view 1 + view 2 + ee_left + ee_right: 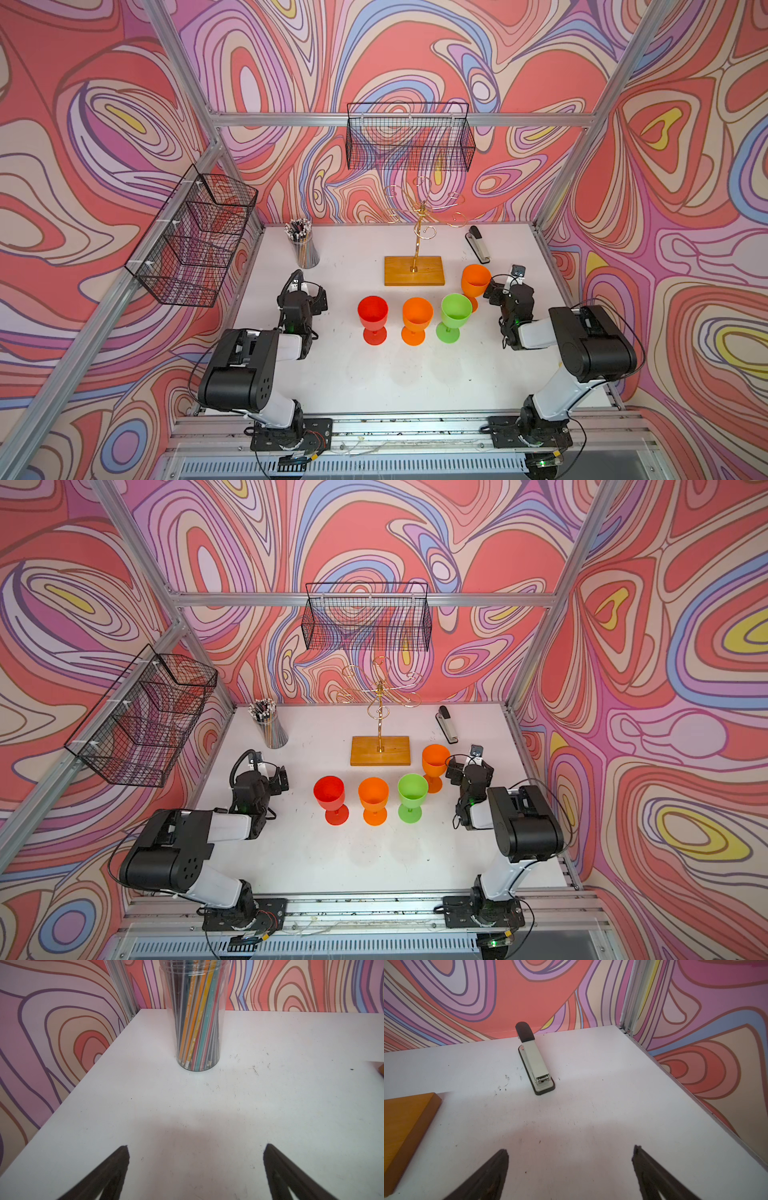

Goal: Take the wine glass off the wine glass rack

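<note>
**Op:** Gripper status?

**Eng:** Your left gripper (196,1151) is spread wide over bare table (270,1105) and pointed at the pencil jar (197,1022) in the back left corner. Your right gripper (571,1151) is spread wide too, gripping nothing, and pointed at the stapler (534,1061).

**Op:** Where's the rack?

**Eng:** The wine glass rack (399,272) stands mid-back on the table. Its wooden base lies flat and the gold pole is upright. The stapler lies to its right.

**Op:** And the glasses?

**Eng:** You have four, all upright on the table and off the rack. The red glass (372,312), orange glass (417,314) and green glass (456,309) form a row in front of the base. The second orange glass (475,280) stands just right of the base, behind the green glass. In both top views your right gripper sits just beside it, on its right. I cannot tell whether they touch. Your left gripper is well apart from the row, on its left.
</note>
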Controlling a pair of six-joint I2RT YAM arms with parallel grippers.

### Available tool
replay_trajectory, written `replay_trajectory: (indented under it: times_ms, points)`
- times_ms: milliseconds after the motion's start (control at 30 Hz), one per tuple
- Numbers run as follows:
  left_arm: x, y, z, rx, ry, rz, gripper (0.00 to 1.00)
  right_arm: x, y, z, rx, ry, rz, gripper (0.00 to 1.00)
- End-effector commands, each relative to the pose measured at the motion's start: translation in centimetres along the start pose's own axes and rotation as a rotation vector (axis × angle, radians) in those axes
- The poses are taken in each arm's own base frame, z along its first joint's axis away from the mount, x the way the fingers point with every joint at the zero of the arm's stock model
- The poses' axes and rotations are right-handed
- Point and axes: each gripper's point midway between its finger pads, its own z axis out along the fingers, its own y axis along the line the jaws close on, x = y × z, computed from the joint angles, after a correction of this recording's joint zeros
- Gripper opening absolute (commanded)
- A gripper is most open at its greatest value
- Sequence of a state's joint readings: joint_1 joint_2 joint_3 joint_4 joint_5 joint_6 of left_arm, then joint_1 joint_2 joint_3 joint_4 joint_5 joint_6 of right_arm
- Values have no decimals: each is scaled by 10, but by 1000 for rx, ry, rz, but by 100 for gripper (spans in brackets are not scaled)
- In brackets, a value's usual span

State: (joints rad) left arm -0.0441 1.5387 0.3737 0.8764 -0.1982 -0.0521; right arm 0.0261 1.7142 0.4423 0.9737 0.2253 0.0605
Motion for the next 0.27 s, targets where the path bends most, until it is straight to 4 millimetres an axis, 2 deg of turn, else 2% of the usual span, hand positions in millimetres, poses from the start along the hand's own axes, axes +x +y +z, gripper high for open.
replay_trajectory:
  times_ms: [0,233]
  points:
    - [-3,1,0,-2,-22,6,100,-5,1,3,1,-17,-4,98]
    - [-4,2,0,-2,-25,4,100,-5,1,3,1,-17,-5,98]
